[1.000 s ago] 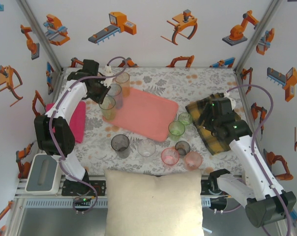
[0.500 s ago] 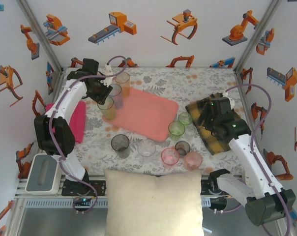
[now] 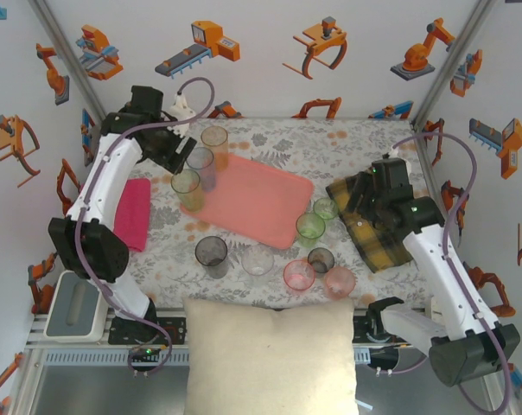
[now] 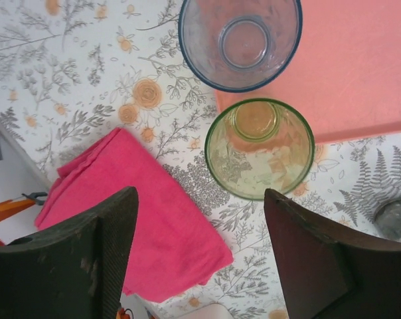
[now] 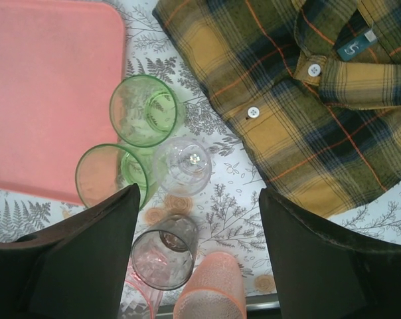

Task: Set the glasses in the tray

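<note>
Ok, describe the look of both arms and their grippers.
The left arm and right arm have white links, black joint housings and a mauve cable looping alongside each. The left gripper and right gripper carry broad, dark fingers.

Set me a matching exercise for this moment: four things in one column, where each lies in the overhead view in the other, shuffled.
Things:
1. tray
2. pink cloth
3. plaid shirt
4. pillow

Places:
A. near edge, middle
B. left side
C. right side
D. centre

Pairs: 1-D, 2-B, 3-C, 4-A
</note>
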Available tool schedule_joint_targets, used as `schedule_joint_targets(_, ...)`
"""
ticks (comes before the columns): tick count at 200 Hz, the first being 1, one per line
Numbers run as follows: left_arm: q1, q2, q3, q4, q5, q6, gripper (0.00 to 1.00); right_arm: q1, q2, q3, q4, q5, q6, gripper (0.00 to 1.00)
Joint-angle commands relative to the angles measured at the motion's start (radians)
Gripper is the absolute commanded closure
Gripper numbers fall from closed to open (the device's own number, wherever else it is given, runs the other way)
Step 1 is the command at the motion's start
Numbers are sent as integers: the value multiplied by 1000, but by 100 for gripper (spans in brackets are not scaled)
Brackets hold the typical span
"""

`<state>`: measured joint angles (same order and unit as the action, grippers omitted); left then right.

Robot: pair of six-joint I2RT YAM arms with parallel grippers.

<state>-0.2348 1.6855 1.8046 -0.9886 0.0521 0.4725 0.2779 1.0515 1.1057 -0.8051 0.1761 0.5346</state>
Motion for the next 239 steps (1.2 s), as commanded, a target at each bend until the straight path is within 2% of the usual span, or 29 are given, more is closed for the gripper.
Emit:
schedule_joint_targets(1, 2, -124, 2, -97, 33, -17, 22, 15, 37, 66, -37, -53, -73, 35)
schedule_joint_targets(26, 2, -227, -71, -110, 60, -11, 16, 34, 78, 108, -23, -114, -101, 35)
schedule_joint_targets(52, 2, -302, -159, -91, 71, -16, 14, 64, 152, 182, -35, -163, -135, 35)
schedule_joint_targets(79, 2, -318, -210, -46, 106, -70, 13, 102, 241, 281, -66, -203, -167, 35)
schedule_joint_targets(114, 2, -307, -191, -27, 182, -157, 11, 146, 319, 358, -69, -265, -173, 35)
schedule_joint_targets(135, 2, -327, -190, -17, 181, -160, 6, 205, 360, 423, -98, -249, -170, 36)
schedule_joint_targets(158, 2, -359, -204, 3, 175, -176, 4, 324, 391, 479, -147, -168, -165, 36)
schedule_joint_targets(201, 2, -412, -201, 15, 205, -243, 2, 529, 433, 491, -157, -86, -37, 36)
schedule_joint_targets(239, 2, -456, -225, -13, 217, -228, 2, 618, 400, 453, -142, -17, 35, 36)
